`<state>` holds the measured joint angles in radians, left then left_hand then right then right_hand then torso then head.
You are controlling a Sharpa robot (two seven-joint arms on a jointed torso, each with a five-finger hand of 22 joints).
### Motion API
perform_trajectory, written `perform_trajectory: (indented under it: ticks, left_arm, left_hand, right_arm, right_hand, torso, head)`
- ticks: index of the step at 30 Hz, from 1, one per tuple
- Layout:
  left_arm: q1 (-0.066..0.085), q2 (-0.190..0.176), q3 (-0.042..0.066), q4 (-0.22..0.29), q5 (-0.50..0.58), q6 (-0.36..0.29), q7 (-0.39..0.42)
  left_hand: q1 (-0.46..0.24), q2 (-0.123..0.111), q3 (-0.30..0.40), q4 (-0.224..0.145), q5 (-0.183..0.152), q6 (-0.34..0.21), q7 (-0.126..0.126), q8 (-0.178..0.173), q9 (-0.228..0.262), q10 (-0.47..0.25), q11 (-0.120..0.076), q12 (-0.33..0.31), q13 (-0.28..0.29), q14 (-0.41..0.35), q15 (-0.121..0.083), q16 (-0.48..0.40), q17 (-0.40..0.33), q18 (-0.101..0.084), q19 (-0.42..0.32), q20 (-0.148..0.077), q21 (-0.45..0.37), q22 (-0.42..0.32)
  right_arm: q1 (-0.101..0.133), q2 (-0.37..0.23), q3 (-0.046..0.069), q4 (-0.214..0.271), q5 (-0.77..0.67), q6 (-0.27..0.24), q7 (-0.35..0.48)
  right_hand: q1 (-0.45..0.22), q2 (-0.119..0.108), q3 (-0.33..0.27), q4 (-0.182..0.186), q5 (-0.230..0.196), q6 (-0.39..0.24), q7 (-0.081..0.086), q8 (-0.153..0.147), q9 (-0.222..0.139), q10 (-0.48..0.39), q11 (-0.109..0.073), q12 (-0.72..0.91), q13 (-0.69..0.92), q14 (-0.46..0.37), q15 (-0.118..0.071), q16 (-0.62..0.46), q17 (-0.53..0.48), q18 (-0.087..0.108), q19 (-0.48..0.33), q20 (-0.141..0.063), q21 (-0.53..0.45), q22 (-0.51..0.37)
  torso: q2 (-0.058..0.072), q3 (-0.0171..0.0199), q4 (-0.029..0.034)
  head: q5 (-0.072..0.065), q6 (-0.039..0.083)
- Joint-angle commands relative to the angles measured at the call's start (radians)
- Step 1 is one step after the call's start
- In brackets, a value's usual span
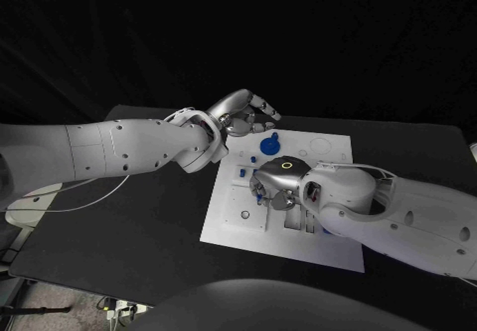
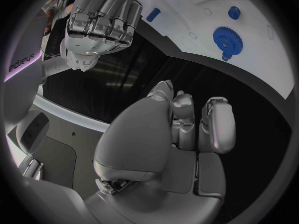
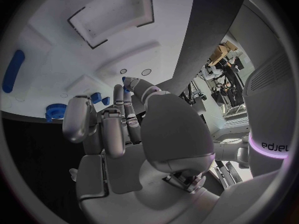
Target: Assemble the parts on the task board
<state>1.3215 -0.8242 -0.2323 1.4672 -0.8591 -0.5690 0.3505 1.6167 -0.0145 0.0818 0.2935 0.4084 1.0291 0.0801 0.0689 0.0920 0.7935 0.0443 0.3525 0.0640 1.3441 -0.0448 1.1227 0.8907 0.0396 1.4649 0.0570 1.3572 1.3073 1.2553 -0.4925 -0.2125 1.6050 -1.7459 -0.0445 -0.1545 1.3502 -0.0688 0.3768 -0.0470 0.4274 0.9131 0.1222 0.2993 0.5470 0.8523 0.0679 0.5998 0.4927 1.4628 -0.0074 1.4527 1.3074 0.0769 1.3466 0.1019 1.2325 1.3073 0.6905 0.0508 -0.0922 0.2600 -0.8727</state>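
The black worktop carried the white task board at its middle.

Nearest, the right hand was lowered over the centre of the board, palm down, its fingers curled towards the plate. In the right wrist view the fingers were seen bent inward over the white surface, with a small blue part at one fingertip; whether that part was pinched or merely touched could not be told. Small blue parts were glimpsed just left of the hand in the head view, standing on and beside a small raised block.

A blue peg lay flat on the board some way from this hand, and a blue gear sat near the board's edge.

Farther off, the same blue gear was seen on the far half of the board, between the two hands.

Farthest, the left hand was held above the board's far left corner, apart from the plate. Its fingers were curled in upon the palm with nothing held between them, as the left wrist view showed. No part was touched by it.
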Motion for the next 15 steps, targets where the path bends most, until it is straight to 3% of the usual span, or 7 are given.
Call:
perform_trajectory:
  ticks: [1,5,15]
  left_arm:
    - [0.000,0.003,0.001,0.001,-0.002,0.014,-0.004]
    - [0.000,0.005,0.001,-0.001,-0.002,0.017,-0.006]
    - [0.000,0.009,0.001,-0.005,-0.002,0.020,-0.006]
  left_hand:
    - [-0.006,0.005,0.005,-0.001,-0.002,0.002,0.005,0.000,-0.002,0.007,0.002,-0.002,-0.001,-0.007,0.002,-0.003,-0.002,0.008,0.016,0.008,-0.006,0.201]
    - [-0.006,0.005,0.005,-0.001,-0.002,0.002,0.005,0.000,-0.002,0.007,0.002,-0.002,-0.001,-0.007,0.002,-0.003,-0.002,0.008,0.016,0.008,-0.006,0.201]
    - [-0.004,0.005,0.010,-0.001,0.000,0.001,0.007,0.000,-0.002,0.007,0.004,-0.004,-0.001,-0.007,0.003,-0.004,-0.003,0.008,0.016,0.009,-0.006,0.201]
  right_arm:
    - [-0.001,-0.002,0.000,0.002,-0.015,0.013,-0.007]
    - [-0.002,-0.006,0.000,0.004,-0.008,0.014,-0.007]
    - [-0.007,-0.011,0.000,0.005,0.014,0.023,-0.007]
  right_hand:
    - [-0.003,-0.005,0.000,-0.002,-0.004,-0.005,-0.001,-0.006,0.002,0.006,-0.001,-0.004,-0.001,0.006,0.000,-0.002,0.062,0.006,-0.002,0.001,0.001,0.153]
    - [-0.003,-0.005,0.000,-0.001,-0.004,-0.005,-0.001,-0.006,0.002,0.007,-0.002,-0.004,-0.001,0.006,0.001,-0.002,0.061,0.006,-0.002,0.001,0.001,0.153]
    - [-0.003,-0.005,0.001,-0.001,-0.004,-0.005,-0.001,-0.006,0.002,0.007,-0.002,-0.004,-0.002,0.006,0.001,-0.001,0.062,0.006,-0.002,0.001,0.001,0.153]
  torso:
    - [0.001,0.0003,-0.0002]
    - [0.000,-0.0013,-0.0006]
    - [-0.002,-0.0014,0.0007]
  head:
    - [0.003,0.000]
    - [0.001,0.000]
    - [0.002,0.000]
